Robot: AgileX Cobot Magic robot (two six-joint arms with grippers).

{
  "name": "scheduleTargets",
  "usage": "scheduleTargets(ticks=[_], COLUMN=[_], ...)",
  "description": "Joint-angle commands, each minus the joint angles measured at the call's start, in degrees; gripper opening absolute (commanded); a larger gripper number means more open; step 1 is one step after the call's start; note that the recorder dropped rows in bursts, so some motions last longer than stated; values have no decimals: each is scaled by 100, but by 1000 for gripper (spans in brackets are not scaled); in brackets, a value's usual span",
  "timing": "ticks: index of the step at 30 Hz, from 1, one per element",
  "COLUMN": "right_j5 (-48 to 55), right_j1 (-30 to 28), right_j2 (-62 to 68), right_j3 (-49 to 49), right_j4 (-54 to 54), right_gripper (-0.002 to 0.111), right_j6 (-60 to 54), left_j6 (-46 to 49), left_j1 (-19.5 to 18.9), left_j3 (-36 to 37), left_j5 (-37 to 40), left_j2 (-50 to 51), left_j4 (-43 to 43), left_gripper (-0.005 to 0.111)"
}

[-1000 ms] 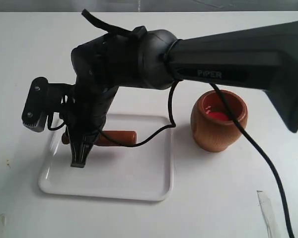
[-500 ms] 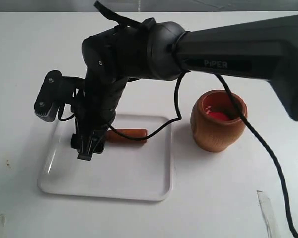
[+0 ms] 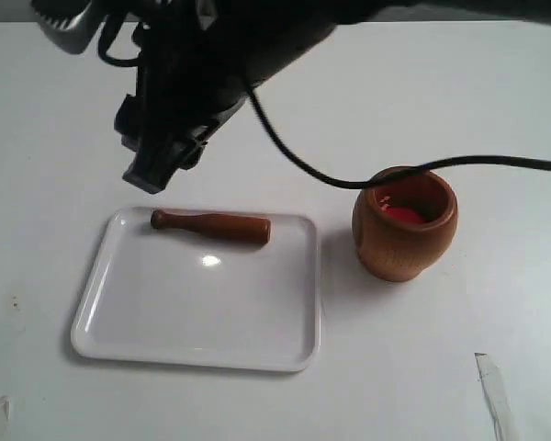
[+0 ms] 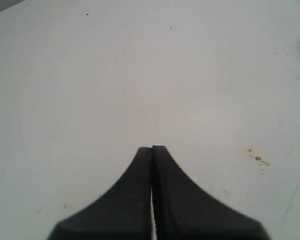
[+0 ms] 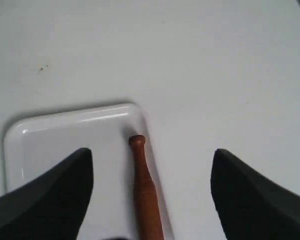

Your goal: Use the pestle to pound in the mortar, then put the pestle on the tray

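The dark reddish-brown pestle [image 3: 211, 226] lies flat along the far rim of the white tray [image 3: 101, 344], held by nothing. In the right wrist view the pestle [image 5: 144, 190] lies on the tray [image 5: 65, 130] below and between the fingers. My right gripper [image 3: 150, 175] [image 5: 151, 151] hangs open and empty above the tray's far left corner. The light-brown mortar [image 3: 404, 222] stands upright to the right of the tray, its red inside showing. My left gripper [image 4: 152, 148] is shut on nothing over bare white table and is out of the exterior view.
The right arm's black cable [image 3: 422, 165] loops down in front of the mortar's rim. A pale strip [image 3: 494, 395] lies on the table at the front right. Small brown specks [image 4: 257, 159] mark the table near the left gripper.
The right gripper has let go of the pestle and risen up and away from the tray. The pestle now lies alone on the tray. The mortar has not moved.
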State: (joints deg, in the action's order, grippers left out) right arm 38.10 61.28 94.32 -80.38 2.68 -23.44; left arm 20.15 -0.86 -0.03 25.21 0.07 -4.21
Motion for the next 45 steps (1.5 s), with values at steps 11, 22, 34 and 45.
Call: scheduleTargets(ticks=[11, 22, 34, 45], right_j5=[-3869, -3462, -2536, -4703], right_j1=[-13, -1, -1, -14], right_j2=[-5535, -7472, -8916, -9432], right_j3=[4552, 5121, 5608, 8038], right_j4=[242, 609, 2273, 1869], right_gripper=[46, 40, 0, 0], right_j6=[154, 556, 375, 32], left_j6=[-47, -47, -47, -47], left_j1=[44, 44, 44, 44], left_j3=[3, 3, 3, 3], left_j5=[-17, -17, -17, -17], left_j2=[-7, -7, -7, -7], left_j4=[42, 42, 42, 42], left_gripper=[0, 0, 0, 0])
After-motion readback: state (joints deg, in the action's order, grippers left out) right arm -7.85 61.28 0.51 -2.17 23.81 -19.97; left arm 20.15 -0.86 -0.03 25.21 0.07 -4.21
